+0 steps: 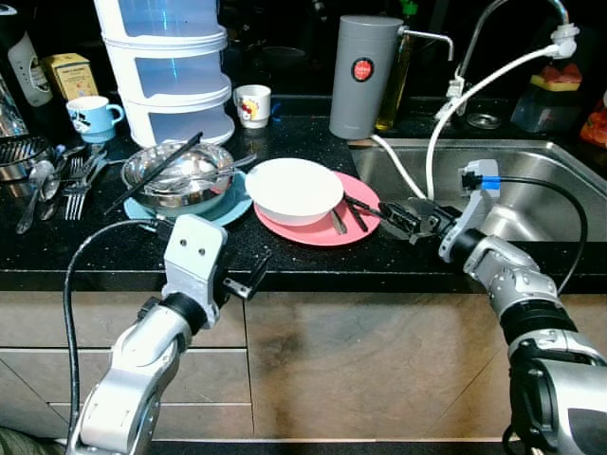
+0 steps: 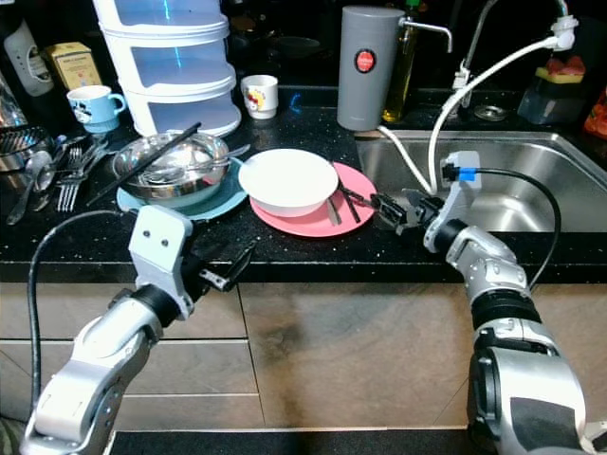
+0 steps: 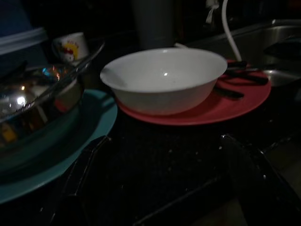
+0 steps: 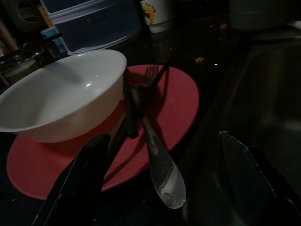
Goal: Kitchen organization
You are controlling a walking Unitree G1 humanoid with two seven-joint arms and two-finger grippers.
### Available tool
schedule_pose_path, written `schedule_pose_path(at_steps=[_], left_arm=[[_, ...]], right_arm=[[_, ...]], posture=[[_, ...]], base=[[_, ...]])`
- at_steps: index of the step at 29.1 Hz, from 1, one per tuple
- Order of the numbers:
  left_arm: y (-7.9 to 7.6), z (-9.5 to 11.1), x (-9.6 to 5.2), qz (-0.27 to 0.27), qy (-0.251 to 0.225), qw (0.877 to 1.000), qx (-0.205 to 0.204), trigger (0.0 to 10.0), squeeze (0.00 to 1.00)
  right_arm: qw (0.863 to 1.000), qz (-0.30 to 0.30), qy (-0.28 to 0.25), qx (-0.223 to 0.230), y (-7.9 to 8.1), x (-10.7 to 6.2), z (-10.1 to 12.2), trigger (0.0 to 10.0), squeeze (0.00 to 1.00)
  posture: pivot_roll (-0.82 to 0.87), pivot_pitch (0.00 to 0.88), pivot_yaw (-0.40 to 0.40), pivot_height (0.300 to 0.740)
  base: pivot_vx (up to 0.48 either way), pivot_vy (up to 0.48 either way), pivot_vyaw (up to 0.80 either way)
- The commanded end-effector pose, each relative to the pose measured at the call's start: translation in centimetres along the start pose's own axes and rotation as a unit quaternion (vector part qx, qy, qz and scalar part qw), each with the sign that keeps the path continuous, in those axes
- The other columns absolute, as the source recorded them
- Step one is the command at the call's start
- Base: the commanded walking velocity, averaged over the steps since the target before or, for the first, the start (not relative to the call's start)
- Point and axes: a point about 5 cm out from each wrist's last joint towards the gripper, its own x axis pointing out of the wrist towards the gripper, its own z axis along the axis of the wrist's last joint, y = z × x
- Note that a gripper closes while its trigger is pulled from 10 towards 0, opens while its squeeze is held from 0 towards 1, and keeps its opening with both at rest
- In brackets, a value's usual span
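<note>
Crockery sits in the middle of the black speckled countertop (image 1: 303, 261): a smooth white bowl (image 1: 294, 190), round and glossy, stands on a flat pink plate (image 1: 318, 227). On the plate's bare side, toward the sink, lie a metal fork (image 4: 149, 113) with a broad rounded handle end and dark slim utensils (image 4: 129, 117) beside it, their handles reaching over the rim. Just beside the pink plate, on the robot's left, a teal plate (image 1: 232, 207) carries a shiny steel bowl (image 1: 180, 175), with a long black chopstick (image 1: 156, 171) slanting across it.

The right gripper (image 1: 394, 216) hovers low over the counter at the pink plate's sink-side edge, its two black fingers spread apart and holding nothing, tips near the utensil handles. The left gripper (image 1: 254, 275) hangs at the counter's front edge, below the teal plate, fingers likewise parted and empty.

Further left, loose forks and spoons (image 1: 66, 185) lie on the counter. Behind stand a stacked white plastic container (image 1: 169, 66), a blue mug (image 1: 95, 117), a small white mug (image 1: 253, 104) with a cartoon print, and a tall grey cylindrical canister (image 1: 365, 76). To the right, the stainless steel sink (image 1: 531, 180) sits recessed, with a white hose (image 1: 446, 123) curving down from the faucet (image 1: 512, 14).
</note>
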Motion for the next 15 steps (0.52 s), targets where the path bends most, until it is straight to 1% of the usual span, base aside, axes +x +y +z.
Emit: schedule_pose_path(at_steps=[1, 3, 7, 9, 12, 15], left_arm=[[-0.27, 0.42, 0.09, -0.014, -0.012, 1.000, 0.011, 10.0, 0.00], [-0.38, 0.52, 0.22, -0.020, -0.014, 1.000, 0.019, 10.0, 0.00], [-0.44, 0.55, 0.32, -0.023, -0.014, 0.999, 0.021, 10.0, 0.00], [-0.53, 0.56, 0.41, -0.029, -0.013, 0.999, 0.020, 10.0, 0.00], [-0.56, 0.56, 0.43, -0.031, -0.013, 0.999, 0.018, 10.0, 0.00], [-0.62, 0.72, 0.60, -0.037, -0.017, 0.999, 0.011, 10.0, 0.00]], right_arm=[[1.000, 0.008, 0.018, 0.003, -0.02, -0.34, -0.77, 10.0, 0.00], [1.000, 0.026, 0.012, -0.008, 0.09, -0.43, -0.56, 10.0, 0.00], [0.999, 0.034, 0.011, -0.014, 0.10, -0.44, -0.30, 10.0, 0.00], [0.999, 0.026, 0.036, -0.006, -0.15, -0.39, -0.32, 10.0, 0.00], [0.999, 0.020, 0.049, -0.003, -0.26, -0.39, -0.44, 10.0, 0.00], [0.996, 0.021, 0.089, 0.004, -0.35, -0.45, -0.90, 10.0, 0.00]], posture=[[0.11, 0.057, 0.014, 0.740], [0.11, 0.058, 0.015, 0.740], [0.10, 0.057, 0.017, 0.740], [0.10, 0.056, 0.018, 0.740], [0.10, 0.056, 0.018, 0.740], [0.10, 0.055, 0.019, 0.740]], base=[[0.000, 0.000, 0.00], [0.000, 0.000, 0.00], [0.000, 0.000, 0.00], [0.000, 0.000, 0.00], [0.000, 0.000, 0.00], [0.000, 0.000, 0.00]])
